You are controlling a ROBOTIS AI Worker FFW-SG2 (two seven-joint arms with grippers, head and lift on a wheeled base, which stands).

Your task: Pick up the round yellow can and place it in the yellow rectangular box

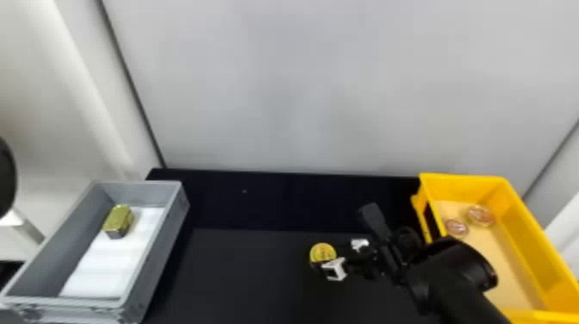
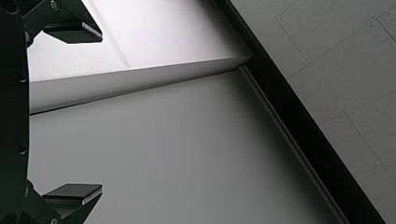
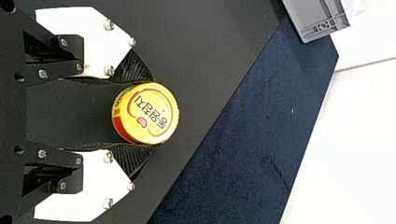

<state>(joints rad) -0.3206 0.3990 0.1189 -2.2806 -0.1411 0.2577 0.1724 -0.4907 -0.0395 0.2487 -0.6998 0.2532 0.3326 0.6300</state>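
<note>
- The right gripper (image 1: 335, 257) is narrowed onto the round yellow metal can (image 1: 323, 253), with a ribbed black finger (image 3: 134, 161) against each side of it, near the fingertips.
- The can's printed yellow lid faces the right wrist camera, and a red patch shows on its side. Whether it touches the dark tabletop (image 1: 241, 275) or is raised cannot be told.
- In the head view the can is over the middle part of the tabletop, right of centre, well apart from the yellow rectangular plastic box (image 1: 465, 187) at the right and outside it.
- Inside that box, two small round items with reddish markings (image 1: 480, 214) lie near each other on the pale bottom, toward the far end.
- The left gripper (image 2: 102, 113) holds nothing, its two black fingers spread wide in front of pale wall panels.
- At the left of the head view is a grey rectangular plastic bin (image 1: 168, 241), with a white sheet (image 1: 105, 269) on its bottom and a small gold-topped block (image 1: 118, 219) toward the far end.
</note>
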